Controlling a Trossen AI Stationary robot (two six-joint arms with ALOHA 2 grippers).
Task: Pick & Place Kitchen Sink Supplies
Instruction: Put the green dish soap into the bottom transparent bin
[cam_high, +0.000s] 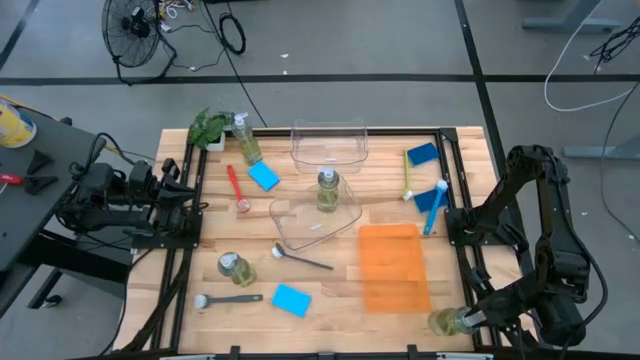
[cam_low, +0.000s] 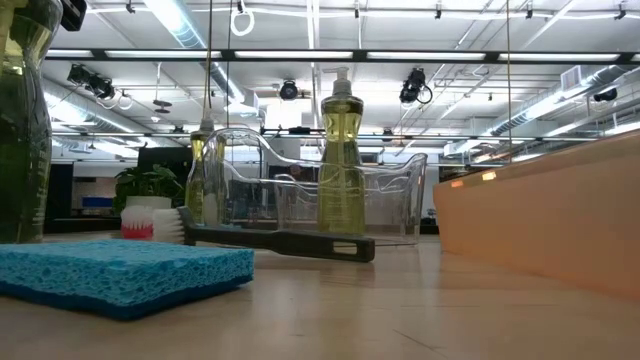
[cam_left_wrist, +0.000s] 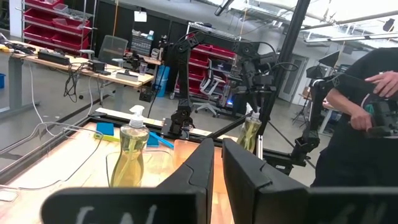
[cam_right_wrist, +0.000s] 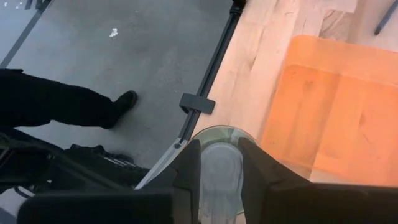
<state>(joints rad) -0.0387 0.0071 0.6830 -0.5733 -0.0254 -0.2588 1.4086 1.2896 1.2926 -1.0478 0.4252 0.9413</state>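
Your right claw grips at the near right corner; your left arm waits.

Your right arm folds down at the desk's (cam_high: 250, 335) right edge, its right claw (cam_right_wrist: 219, 163) with both dark fingers (cam_right_wrist: 189, 168) pressed against a small clear pump bottle of yellow-green liquid (cam_right_wrist: 219, 171). Your left arm lies folded low past the desk's left edge, its left claw (cam_left_wrist: 217, 163) pointing across the desk, fingers nearly together and holding nothing.

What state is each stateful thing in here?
Right tool: shut on a pump bottle at the table's near right corner.
Left tool: shut, empty, parked at the left edge.
Tilted clear bin: holds one upright bottle.
Rear clear bin: upright, empty.
Orange tray: flat, empty.
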